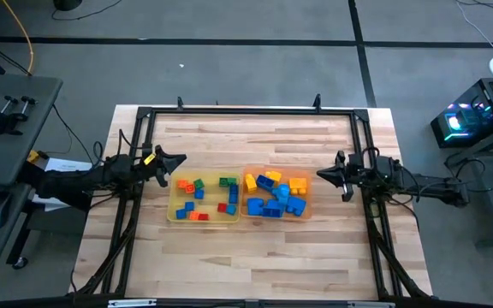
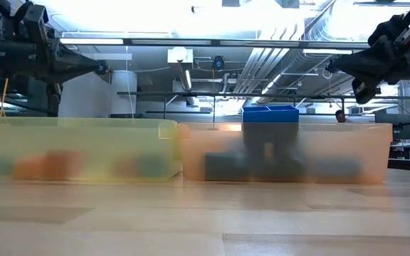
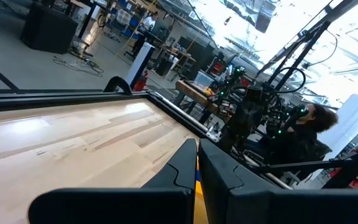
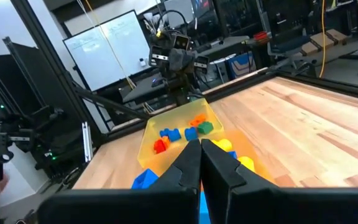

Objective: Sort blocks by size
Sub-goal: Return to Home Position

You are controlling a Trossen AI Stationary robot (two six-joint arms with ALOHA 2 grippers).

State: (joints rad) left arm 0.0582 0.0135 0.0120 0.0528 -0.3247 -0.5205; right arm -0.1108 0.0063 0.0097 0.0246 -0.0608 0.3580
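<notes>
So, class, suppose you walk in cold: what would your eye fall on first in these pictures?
Two translucent trays sit side by side on the wooden table: the yellow tray on the left holds tiny mixed-colour blocks, and the orange tray on the right holds larger blocks, mostly blue with some yellow. Flanking them, the left end effector and right end effector hover above the table, pointing inward, fingers shut.
</notes>
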